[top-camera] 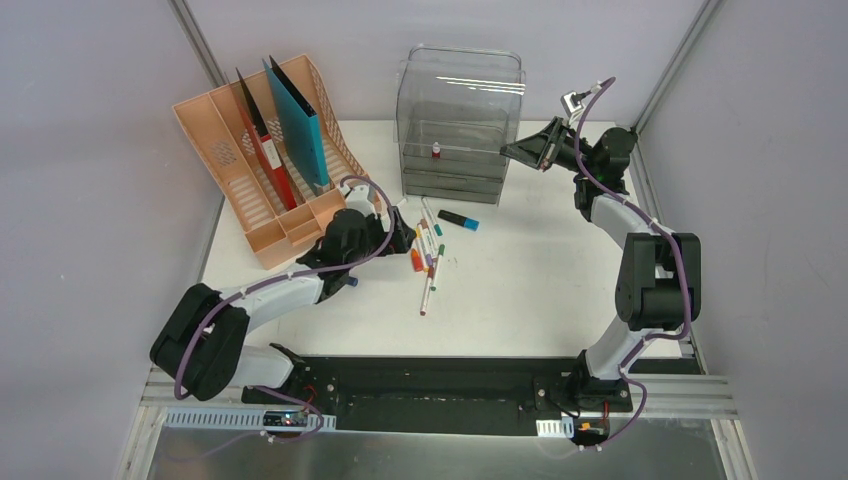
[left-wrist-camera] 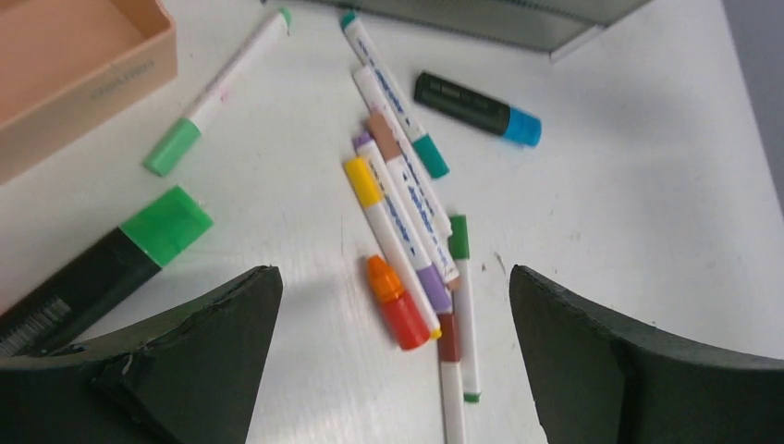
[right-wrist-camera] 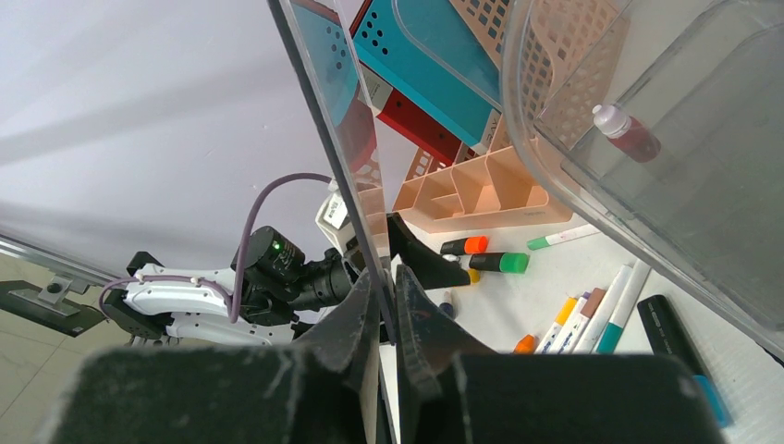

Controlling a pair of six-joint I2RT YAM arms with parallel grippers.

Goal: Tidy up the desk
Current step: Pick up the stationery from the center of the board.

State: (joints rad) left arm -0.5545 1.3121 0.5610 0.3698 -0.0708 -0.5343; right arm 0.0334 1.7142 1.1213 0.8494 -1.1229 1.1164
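We seem to be at the marker-gathering step. Our left pincer (left-wrist-camera: 393,282), spread wide, hovers over the loose markers (left-wrist-camera: 407,222) on the white counter (top-camera: 530,290) beneath both arms. Next it likely needs to drop and close on one. Our right pincer (right-wrist-camera: 386,277) pinches a clear panel (right-wrist-camera: 324,102) of the drawer box (top-camera: 460,110), a grip that its own wrist view shows.

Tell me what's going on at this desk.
Two robot arms are tidying the desk. The left claw hangs wide open just above a loose pile of markers, holding nothing. The right claw is shut on a thin clear panel at the drawer box, which has a small red bottle inside. A peach file rack with folders stands at the far left.
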